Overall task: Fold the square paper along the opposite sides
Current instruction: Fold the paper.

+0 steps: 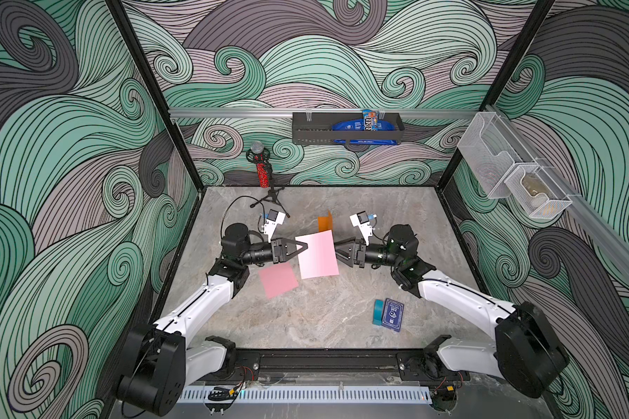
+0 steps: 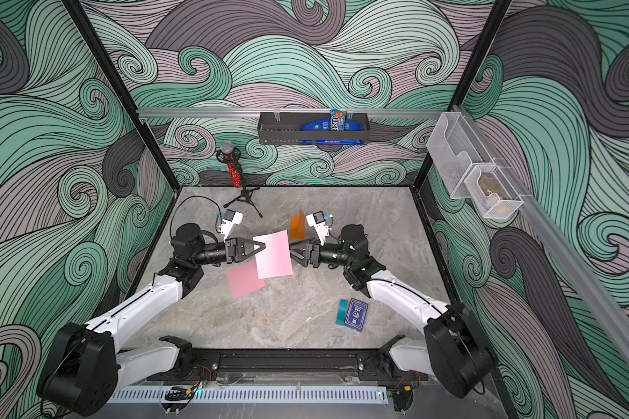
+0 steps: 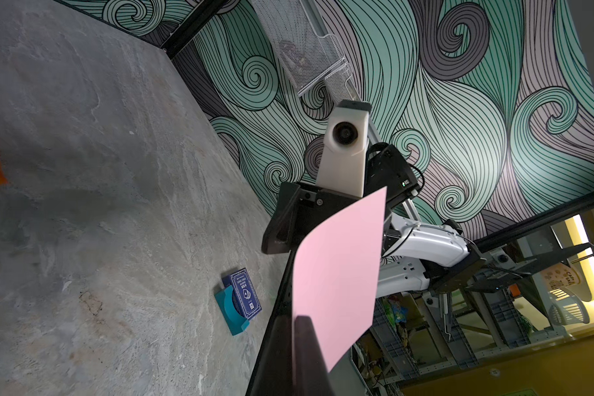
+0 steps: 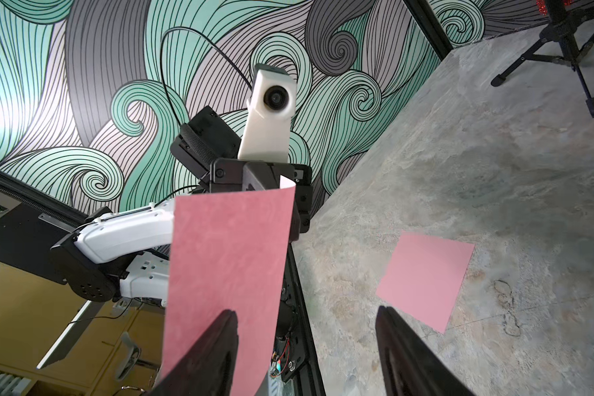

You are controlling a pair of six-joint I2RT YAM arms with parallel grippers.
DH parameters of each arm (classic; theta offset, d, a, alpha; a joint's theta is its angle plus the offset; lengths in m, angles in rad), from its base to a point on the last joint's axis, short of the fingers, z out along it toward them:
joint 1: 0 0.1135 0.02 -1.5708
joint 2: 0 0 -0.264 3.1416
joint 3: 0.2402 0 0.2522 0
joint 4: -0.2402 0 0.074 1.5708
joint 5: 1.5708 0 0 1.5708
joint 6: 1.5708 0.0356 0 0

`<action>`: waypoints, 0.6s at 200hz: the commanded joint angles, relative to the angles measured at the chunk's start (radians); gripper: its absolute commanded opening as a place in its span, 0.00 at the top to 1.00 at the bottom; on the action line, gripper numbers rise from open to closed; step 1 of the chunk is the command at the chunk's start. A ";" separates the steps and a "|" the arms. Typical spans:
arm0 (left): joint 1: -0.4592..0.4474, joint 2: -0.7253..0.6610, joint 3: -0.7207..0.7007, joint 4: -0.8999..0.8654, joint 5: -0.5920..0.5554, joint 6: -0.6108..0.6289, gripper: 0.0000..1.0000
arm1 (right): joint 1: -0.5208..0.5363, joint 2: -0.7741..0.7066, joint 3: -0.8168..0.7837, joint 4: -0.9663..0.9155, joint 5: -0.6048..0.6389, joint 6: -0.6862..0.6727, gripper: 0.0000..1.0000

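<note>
My left gripper is clamped on one edge of the pink square paper, holding it in the air. My right gripper waits at the opposite edge, fingers apart

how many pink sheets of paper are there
2. One, the raised sheet, is pinched by the left gripper between the two arms. The other, the flat sheet, lies on the table near the left arm. The raised sheet could hide a little table.
</note>
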 commanded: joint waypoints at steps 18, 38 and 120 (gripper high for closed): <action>-0.006 -0.012 0.031 -0.002 -0.004 0.019 1.00 | 0.050 -0.026 0.009 0.041 0.011 0.023 0.32; -0.006 -0.010 0.032 0.003 -0.002 0.015 1.00 | 0.084 -0.017 0.003 0.077 0.017 0.040 0.30; -0.006 -0.006 0.035 0.003 -0.002 0.011 1.00 | 0.144 0.037 0.029 0.116 0.013 0.055 0.26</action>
